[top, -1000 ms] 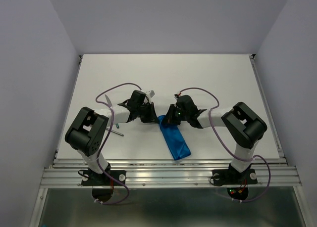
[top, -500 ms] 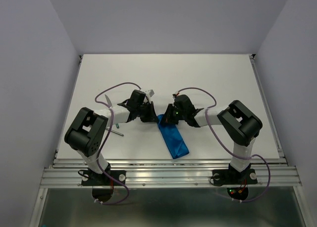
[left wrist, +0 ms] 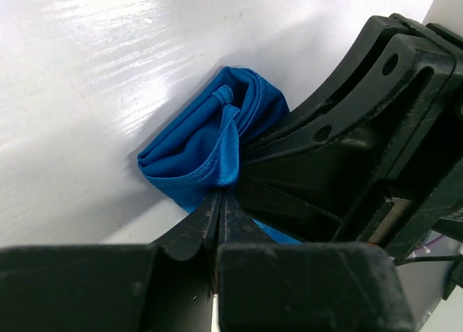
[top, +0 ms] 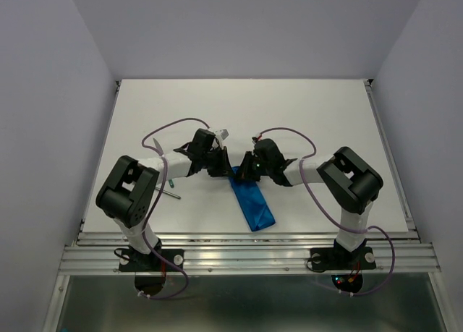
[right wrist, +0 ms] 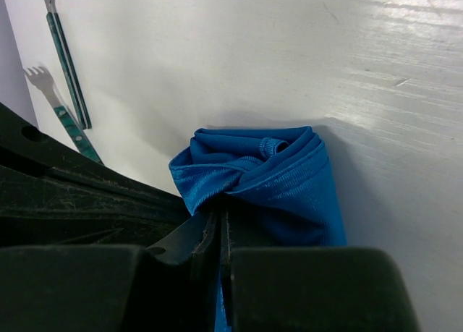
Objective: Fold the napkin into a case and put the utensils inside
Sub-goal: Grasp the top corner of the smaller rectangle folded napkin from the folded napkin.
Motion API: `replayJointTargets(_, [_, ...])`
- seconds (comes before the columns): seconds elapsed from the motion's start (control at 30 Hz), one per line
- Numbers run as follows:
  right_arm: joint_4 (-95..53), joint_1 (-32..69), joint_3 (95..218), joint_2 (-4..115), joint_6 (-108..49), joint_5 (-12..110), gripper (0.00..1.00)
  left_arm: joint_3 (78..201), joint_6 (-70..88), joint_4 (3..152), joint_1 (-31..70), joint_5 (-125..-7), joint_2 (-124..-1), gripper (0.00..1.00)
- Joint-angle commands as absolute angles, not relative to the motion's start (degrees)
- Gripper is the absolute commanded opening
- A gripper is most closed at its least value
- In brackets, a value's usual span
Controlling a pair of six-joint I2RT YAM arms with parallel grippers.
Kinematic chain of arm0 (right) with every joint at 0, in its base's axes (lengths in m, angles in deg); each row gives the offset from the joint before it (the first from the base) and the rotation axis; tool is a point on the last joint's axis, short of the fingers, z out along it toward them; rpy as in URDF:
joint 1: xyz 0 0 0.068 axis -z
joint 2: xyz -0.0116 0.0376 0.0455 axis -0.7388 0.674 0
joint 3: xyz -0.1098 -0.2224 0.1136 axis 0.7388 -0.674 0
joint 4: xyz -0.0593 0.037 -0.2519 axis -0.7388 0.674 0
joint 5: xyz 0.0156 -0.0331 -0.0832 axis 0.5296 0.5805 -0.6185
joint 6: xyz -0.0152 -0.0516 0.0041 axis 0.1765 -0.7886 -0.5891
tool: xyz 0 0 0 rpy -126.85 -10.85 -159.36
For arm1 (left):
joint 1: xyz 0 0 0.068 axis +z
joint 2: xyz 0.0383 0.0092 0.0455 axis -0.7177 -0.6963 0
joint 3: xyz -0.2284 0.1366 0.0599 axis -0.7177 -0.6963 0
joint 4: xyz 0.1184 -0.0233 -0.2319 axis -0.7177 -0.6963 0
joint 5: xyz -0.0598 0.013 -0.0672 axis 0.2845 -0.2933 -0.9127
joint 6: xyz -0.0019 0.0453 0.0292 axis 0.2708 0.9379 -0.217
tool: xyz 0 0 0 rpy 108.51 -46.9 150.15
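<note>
The bright blue napkin [top: 254, 205] lies folded into a narrow strip, running from the table's middle toward the near edge. Both grippers meet at its far end. My left gripper [left wrist: 223, 194] is shut on a pinched fold of the napkin [left wrist: 206, 140]. My right gripper [right wrist: 219, 216] is shut on the same bunched end of the napkin [right wrist: 286, 176], beside the left one. The layers gape slightly at this end. Two utensils lie to the left: a fork [right wrist: 64, 115] with a teal handle, and a long straight teal-edged piece [right wrist: 66, 61]. A thin grey utensil [top: 171, 193] shows by the left arm.
The right gripper's black body [left wrist: 362, 122] fills the right of the left wrist view, close against my left fingers. The left arm's link [top: 173, 166] lies over the utensils' area. White table [top: 304, 115] stretches behind, with a metal rail [top: 246, 238] at the near edge.
Both grippers have drawn slightly closer together at the napkin's far end, the right arm's elbow shifting a little left. The napkin strip has barely moved.
</note>
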State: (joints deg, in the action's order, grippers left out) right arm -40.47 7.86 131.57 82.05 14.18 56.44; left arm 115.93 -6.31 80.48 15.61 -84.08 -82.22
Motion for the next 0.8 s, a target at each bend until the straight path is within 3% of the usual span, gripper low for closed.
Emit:
replayJointTargets(0.0, [-38.0,7.4,132.5,82.7,12.1,53.7,0.06,118.8,-4.6,80.3,15.4,-85.4,-85.3,0.05])
replayJointTargets(0.27, [-35.8,7.4,133.2,78.9,11.5,51.9,0.07,117.5,-4.2,78.6,15.4,-85.8,-87.4,0.03])
replayJointTargets(0.53, [-32.0,7.4,132.0,66.9,9.4,46.6,0.09,116.8,-4.2,78.3,15.4,-86.2,-84.7,0.02])
replayJointTargets(0.77, [-31.3,7.4,129.6,68.5,9.5,46.7,0.09,117.6,-3.9,77.9,15.4,-86.7,-83.4,0.03])
